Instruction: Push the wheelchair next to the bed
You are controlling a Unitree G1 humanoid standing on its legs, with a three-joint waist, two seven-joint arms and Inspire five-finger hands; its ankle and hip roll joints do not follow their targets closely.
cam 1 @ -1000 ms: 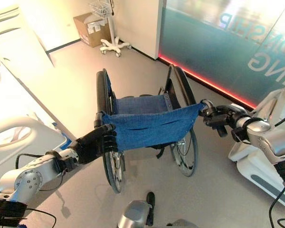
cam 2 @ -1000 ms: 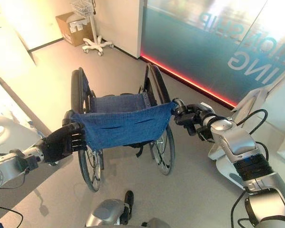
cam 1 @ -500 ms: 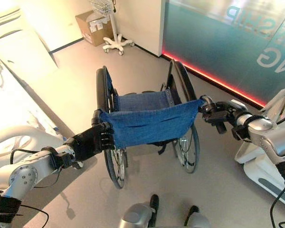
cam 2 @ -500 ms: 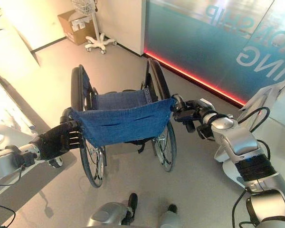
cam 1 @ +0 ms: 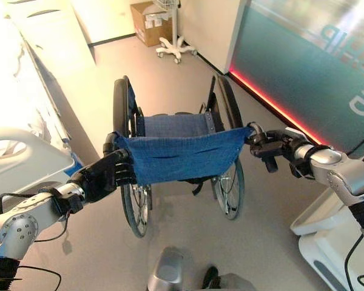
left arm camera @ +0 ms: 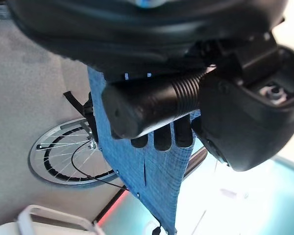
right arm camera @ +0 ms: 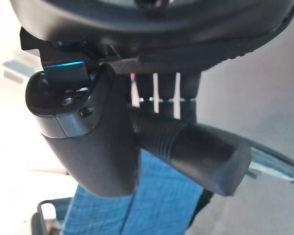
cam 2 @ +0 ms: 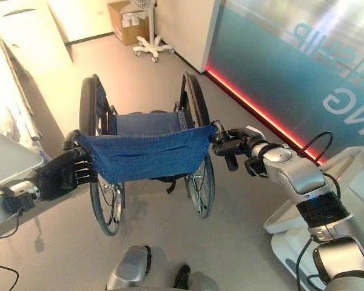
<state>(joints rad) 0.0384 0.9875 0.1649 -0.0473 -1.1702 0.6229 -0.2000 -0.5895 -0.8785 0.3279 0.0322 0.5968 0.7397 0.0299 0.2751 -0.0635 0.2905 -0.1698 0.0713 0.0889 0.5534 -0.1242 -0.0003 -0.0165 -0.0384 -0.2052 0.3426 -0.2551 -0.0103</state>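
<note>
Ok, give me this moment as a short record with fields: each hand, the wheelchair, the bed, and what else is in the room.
left hand: curled round the wheelchair's left push handle
right hand: curled round the right push handle
wheelchair: upright on the grey floor, blue fabric back facing the robot, seat unoccupied
bed: to the robot's left, its white rail beside the left arm
cardboard box: far end, against the wall
wheeled stand: beside the box
glass wall: on the right, red light strip along its base

Silver-grey jointed arms, dark left hand (cam 1: 103, 177), dark right hand (cam 1: 268, 147)
</note>
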